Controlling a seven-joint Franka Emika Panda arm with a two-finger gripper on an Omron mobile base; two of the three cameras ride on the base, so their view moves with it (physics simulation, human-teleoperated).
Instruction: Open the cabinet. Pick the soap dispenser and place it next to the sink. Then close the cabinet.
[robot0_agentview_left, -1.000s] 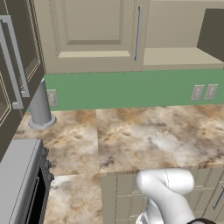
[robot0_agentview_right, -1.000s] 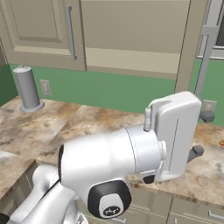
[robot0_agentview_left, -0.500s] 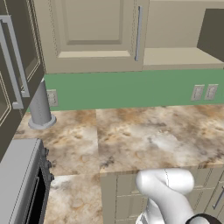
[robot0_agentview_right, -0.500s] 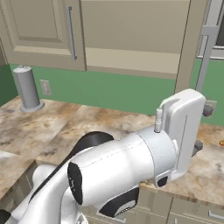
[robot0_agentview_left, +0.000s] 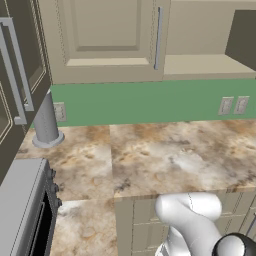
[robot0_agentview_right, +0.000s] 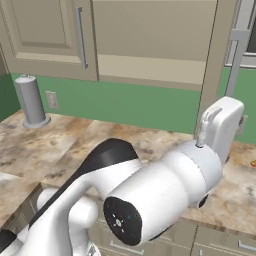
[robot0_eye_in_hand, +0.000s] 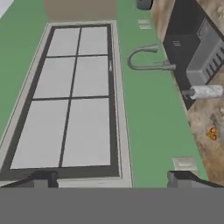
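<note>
The cabinet (robot0_agentview_left: 105, 40) hangs above the counter. Its left door is shut, with a vertical silver handle (robot0_agentview_left: 159, 37). Its right door (robot0_agentview_left: 244, 37) is swung open, and the beige shelf (robot0_agentview_right: 150, 67) behind it is bare. In the hand view, which is rolled sideways, the pale grey soap dispenser (robot0_eye_in_hand: 206, 92) stands on the counter beside the dark sink (robot0_eye_in_hand: 186, 41). It is below the curved faucet (robot0_eye_in_hand: 146, 59). My gripper (robot0_eye_in_hand: 112, 180) is open, its fingertips (robot0_eye_in_hand: 41, 179) wide apart with nothing between them. It is well back from the dispenser and faces the window wall.
A large grey flared-base post (robot0_agentview_left: 46, 122) stands at the counter's back left, near a wall outlet. A toaster oven and a dark brown cabinet (robot0_agentview_left: 17, 75) are on the left. A window (robot0_eye_in_hand: 74, 96) sits behind the sink. A small orange item (robot0_eye_in_hand: 212, 133) lies on the counter.
In the right base view my arm has swung so that the hand sits further right and higher. The cabinet, the post and the counter have not moved.
</note>
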